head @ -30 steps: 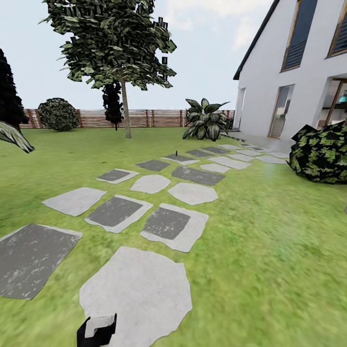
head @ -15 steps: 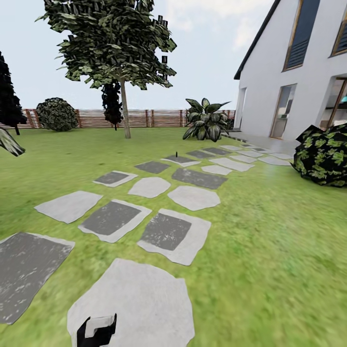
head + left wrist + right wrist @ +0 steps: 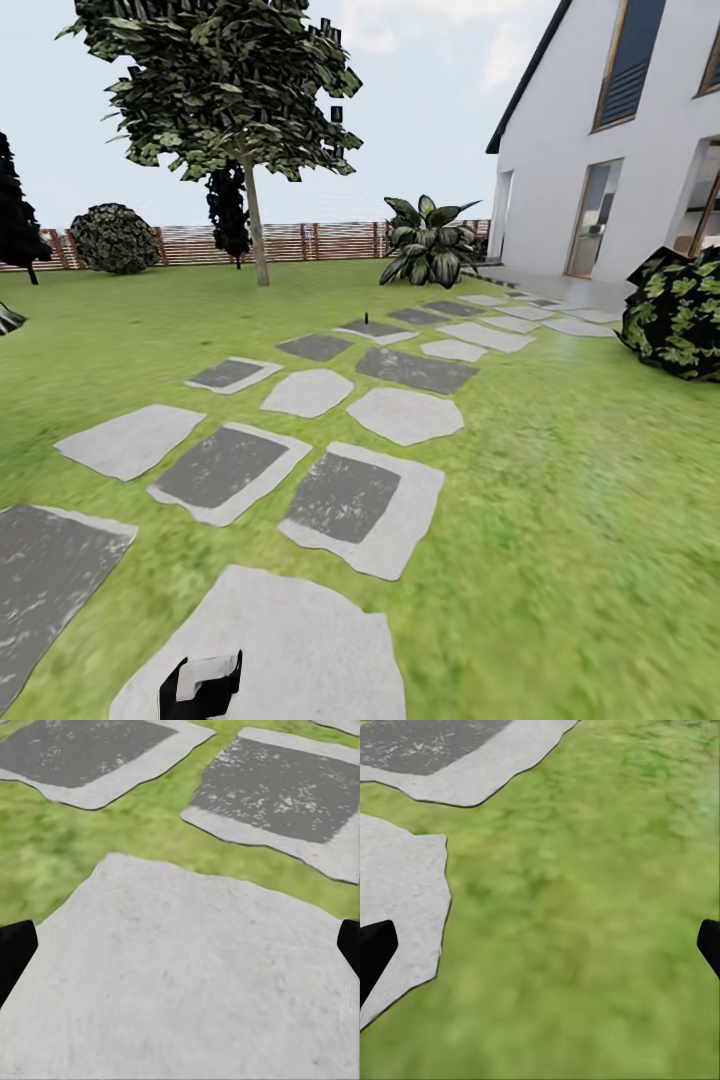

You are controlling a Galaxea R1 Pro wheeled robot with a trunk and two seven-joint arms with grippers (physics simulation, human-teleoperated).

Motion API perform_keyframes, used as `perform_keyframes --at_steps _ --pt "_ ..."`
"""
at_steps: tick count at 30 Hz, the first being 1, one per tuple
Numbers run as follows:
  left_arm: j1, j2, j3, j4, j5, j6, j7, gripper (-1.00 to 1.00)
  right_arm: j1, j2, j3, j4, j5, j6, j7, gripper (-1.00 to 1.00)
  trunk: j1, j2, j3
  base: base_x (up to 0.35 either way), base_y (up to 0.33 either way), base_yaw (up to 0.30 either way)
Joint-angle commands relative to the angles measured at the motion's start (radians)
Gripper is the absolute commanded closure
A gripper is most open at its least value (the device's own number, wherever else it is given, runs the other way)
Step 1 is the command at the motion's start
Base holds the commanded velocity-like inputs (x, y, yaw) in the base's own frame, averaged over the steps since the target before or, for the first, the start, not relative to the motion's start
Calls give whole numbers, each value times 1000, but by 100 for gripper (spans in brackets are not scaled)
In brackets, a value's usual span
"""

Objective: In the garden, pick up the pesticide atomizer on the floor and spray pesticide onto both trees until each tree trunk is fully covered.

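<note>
Head view: a small dark object, maybe the pesticide atomizer (image 3: 367, 319), stands far ahead on a stepping stone (image 3: 372, 329) of the path; it is too small to be sure. One tree (image 3: 222, 85) rises near the fence (image 3: 300, 241). My left gripper (image 3: 180, 949) and my right gripper (image 3: 540, 949) are both spread wide, holding nothing, above stone and grass (image 3: 585, 907).

Tiny dark atomizer (image 3: 367, 319) upright on far paver; tree (image 3: 225, 90) beyond.

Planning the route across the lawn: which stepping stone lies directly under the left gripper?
The big pale-grey irregular stone nearest the robot, with the left gripper over it; the stones beyond have dark centres.
</note>
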Motion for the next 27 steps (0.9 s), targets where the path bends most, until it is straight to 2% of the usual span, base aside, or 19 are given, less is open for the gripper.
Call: perform_keyframes --at_steps 1,27 --pt "0 0 0 0 0 0 0 -100 0 0 0 0 0 0 0 -100 0 0 0 339 0 0" --pt "0 0 0 0 0 0 0 -100 0 0 0 -1 0 0 0 -100 0 0 0 339 0 0"
